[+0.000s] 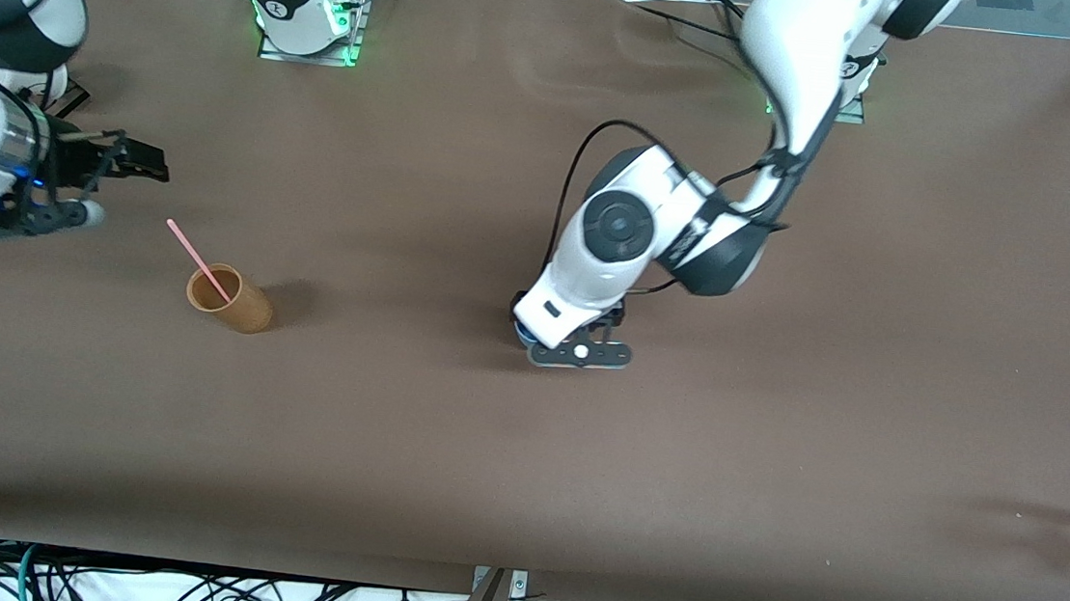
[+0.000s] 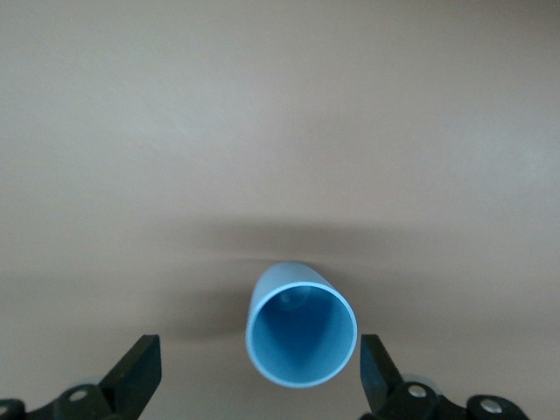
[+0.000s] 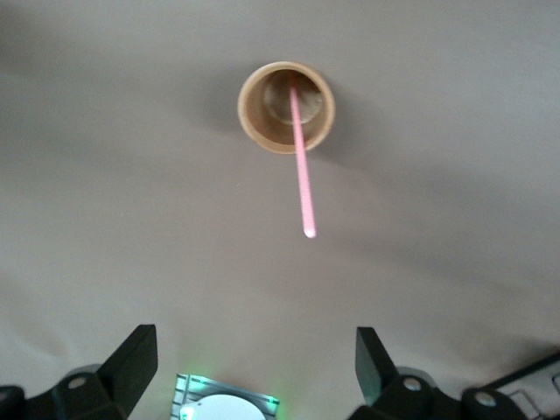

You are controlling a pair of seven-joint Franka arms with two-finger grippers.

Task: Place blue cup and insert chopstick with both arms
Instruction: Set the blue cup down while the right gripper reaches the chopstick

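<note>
The blue cup [image 2: 302, 334], pale outside and brighter inside, stands mid-tabletop [image 1: 445, 448] between the wide-open fingers of the left end effector [image 2: 258, 385]. The pink chopstick [image 1: 200, 260] leans in the tan cup [image 1: 229, 298]; the right end effector [image 3: 254, 372] hangs spread wide, empty.

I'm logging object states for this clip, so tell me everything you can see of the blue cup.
The blue cup is a small, smooth, plastic-looking cup, grey-blue outside and brighter blue inside, empty, its round mouth open upward. It stands on the brown table near the middle, toward the left arm's end from the tan cup. The left gripper is right over it, fingers open either side and not touching it. From the front, the arm hides all but a sliver of blue.
</note>
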